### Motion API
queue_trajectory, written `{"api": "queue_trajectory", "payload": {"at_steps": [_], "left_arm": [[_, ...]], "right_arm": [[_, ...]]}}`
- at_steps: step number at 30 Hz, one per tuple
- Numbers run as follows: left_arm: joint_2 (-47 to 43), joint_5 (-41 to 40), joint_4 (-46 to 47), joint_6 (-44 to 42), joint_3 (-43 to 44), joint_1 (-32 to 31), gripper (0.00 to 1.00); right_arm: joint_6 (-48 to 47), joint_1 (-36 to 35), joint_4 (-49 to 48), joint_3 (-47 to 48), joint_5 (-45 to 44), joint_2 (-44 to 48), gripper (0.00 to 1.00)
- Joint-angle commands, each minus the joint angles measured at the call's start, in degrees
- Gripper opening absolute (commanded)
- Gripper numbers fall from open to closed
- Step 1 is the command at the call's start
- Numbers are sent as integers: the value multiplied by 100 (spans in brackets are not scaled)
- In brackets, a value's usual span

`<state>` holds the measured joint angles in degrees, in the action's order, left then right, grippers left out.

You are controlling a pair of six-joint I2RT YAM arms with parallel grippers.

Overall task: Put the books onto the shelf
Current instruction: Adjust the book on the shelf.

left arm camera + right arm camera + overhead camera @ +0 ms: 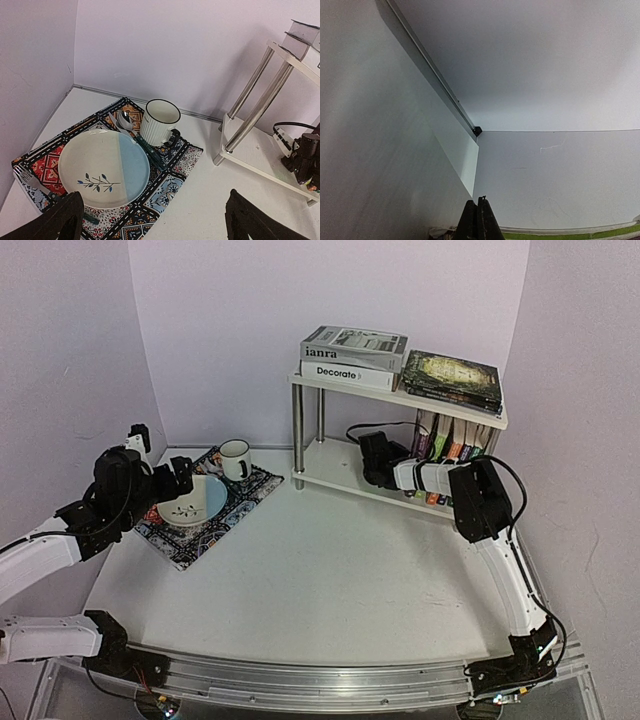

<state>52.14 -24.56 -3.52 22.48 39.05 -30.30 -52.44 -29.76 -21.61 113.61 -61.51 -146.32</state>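
The shelf (340,478) stands at the back right, and its chrome legs and lower board (250,161) also show in the left wrist view. On its top board lie a grey-white stack of books (352,358) and a dark stack of books (452,378). More books (455,445) stand upright at the right end of the lower tier. My right gripper (372,455) reaches into the lower tier, left of those upright books. In its own view the right gripper (479,220) is shut with nothing between its fingers, and I see white surfaces and a green strip. My left gripper (155,225) hangs open above the placemat, holding nothing.
A patterned placemat (250,490) lies at the back left. It carries a plate (102,167), a white ribbed mug (159,121), a spoon (127,122) and a fork (27,177). Walls close in on the left, back and right.
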Motion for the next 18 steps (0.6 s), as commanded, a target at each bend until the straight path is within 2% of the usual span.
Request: {"api": "queue_trajectory", "payload": {"at_steps": [1, 18], "left_arm": [[-154, 8, 124, -42, 256, 25, 100], [-260, -13, 45, -60, 210, 25, 100]], "right_arm": [[273, -228, 321, 455, 139, 124, 0], [600, -243, 666, 581, 133, 267, 0]]}}
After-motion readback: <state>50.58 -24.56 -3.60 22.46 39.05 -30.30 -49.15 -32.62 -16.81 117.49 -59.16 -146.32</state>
